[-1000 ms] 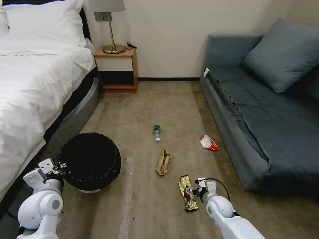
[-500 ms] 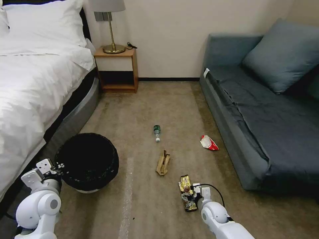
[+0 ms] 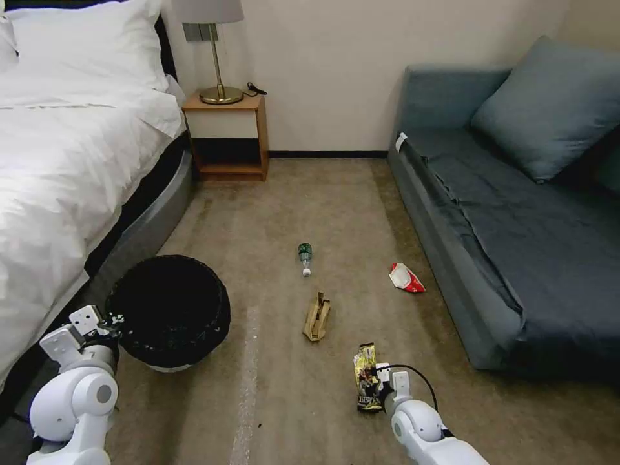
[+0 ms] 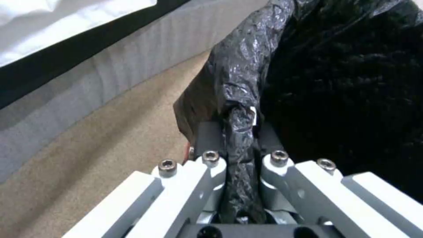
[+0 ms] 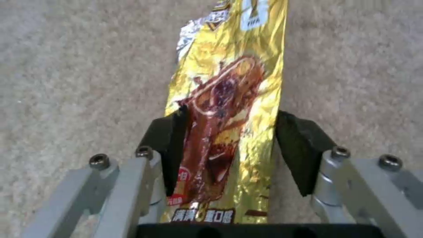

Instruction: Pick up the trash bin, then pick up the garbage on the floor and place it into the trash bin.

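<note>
The trash bin, round and lined with a black bag, is held up off the carpet beside the bed. My left gripper is shut on the bag-covered rim at its near left side. The garbage lies spread over the floor: a clear bottle, a tan cardboard piece, a red-and-white wrapper and a gold-brown snack wrapper. My right gripper is low over the gold wrapper, open, its dark pads on either side of the wrapper's long edges.
A white bed runs along the left and a grey-blue sofa along the right, leaving a carpeted lane between them. A wooden nightstand with a lamp stands at the far wall.
My right gripper has moved left and nearer to me, down onto the gold wrapper, which has turned a little straighter. The left gripper and the bin have shifted slightly left.
</note>
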You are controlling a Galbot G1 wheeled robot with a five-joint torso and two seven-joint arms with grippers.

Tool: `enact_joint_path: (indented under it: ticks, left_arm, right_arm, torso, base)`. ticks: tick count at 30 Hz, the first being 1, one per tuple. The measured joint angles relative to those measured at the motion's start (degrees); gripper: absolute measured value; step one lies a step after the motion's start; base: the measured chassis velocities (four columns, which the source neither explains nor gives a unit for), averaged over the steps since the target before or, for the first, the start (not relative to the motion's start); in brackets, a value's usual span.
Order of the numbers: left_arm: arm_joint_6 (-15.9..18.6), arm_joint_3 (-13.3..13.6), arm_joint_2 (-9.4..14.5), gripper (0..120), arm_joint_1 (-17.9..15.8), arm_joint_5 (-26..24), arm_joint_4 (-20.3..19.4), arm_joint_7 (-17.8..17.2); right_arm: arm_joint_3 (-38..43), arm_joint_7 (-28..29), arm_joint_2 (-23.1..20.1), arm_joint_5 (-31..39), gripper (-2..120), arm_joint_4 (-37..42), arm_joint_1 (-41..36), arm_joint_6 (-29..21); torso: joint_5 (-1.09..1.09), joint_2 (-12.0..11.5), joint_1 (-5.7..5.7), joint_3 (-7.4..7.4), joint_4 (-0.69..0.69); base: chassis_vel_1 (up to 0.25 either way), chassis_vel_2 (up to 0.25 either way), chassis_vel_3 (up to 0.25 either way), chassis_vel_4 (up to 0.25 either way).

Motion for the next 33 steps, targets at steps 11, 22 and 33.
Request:
enact_joint_path:
  ticks: [11,22,33]
  left_arm:
    - [0.0,0.5,0.0,5,-0.9,0.3,0.5,-0.1]
    - [0.0,0.9,-0.2,5,-1.1,0.6,0.8,-0.1]
    - [0.1,2.6,0.1,5,-1.6,0.4,0.2,-0.2]
  right_arm:
    - [0.1,-0.7,-0.6,-0.5,10,0.3,-0.8,1.1]
    - [0.4,-0.8,-2.2,-0.3,0,2.0,-1.6,1.8]
    - [1.4,-0.8,-10.6,7.3,0,16.3,-3.0,3.7]
  torso:
    - [0.00,0.0,0.00,0.00,0.00]
    - [0.01,0.0,0.00,0.00,0.00]
    - [0.01,0.0,0.00,0.00,-0.02]
  base:
    - [0.000,0.000,0.000,0.000]
    - [0.000,0.000,0.000,0.000]
    - [0.000,0.000,0.000,0.000]
